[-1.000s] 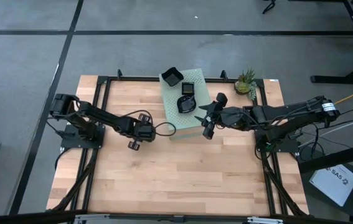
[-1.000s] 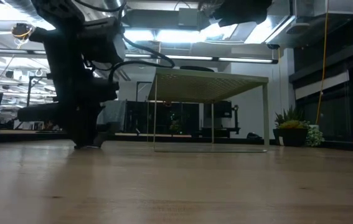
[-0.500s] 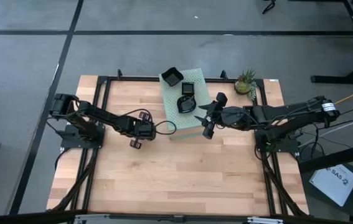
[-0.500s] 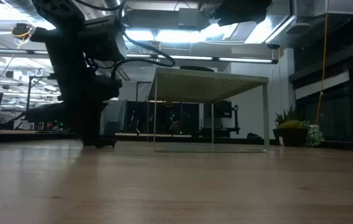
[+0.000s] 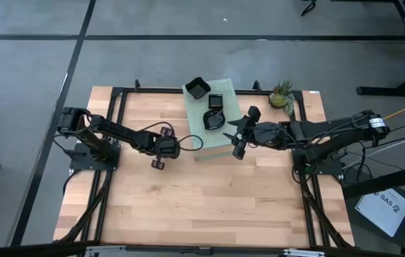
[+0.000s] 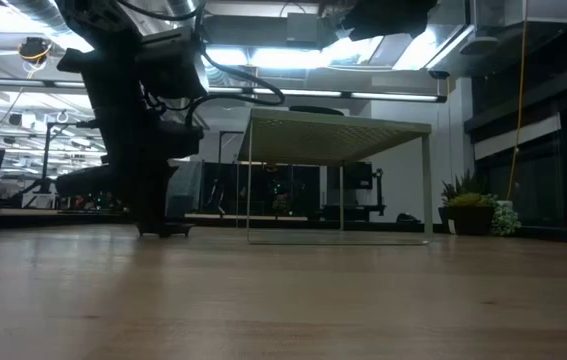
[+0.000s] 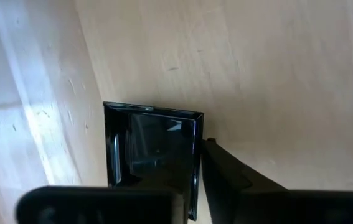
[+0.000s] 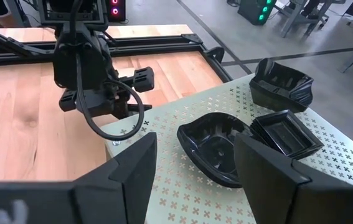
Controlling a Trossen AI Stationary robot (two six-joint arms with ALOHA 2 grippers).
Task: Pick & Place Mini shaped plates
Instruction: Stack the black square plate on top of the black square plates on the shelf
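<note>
A black square mini plate [image 7: 151,155] lies flat on the wooden table, left of the pale green perforated box [image 5: 203,146]. My left gripper [image 5: 172,148] points steeply down and is shut on it; in the low view its tips [image 6: 163,228] stand on the table. Three more black plates rest on the box top: one at the far corner [image 5: 197,88], a square one [image 5: 216,101] and a rounded one [image 5: 214,119]. My right gripper [image 5: 236,133] hovers open above the box's right edge, holding nothing. My left gripper has the square plate's side rim [image 7: 195,163] between its two fingers, one finger [image 7: 226,180] outside the rim and the other over the plate's hollow. The fingers come slanting down from the table's left. The plate lies flat on the table.
A small pineapple-like plant [image 5: 282,93] stands at the far right of the table. The box stands on thin legs [image 6: 248,180] with room beneath it. Bare wood stretches toward the near edge [image 5: 202,207]. Black frame rails [image 5: 120,107] run along both sides.
My left gripper has swung a little toward the green box, staying low on the table, and its fingers have drawn closer together. My right gripper has kept still above the box.
</note>
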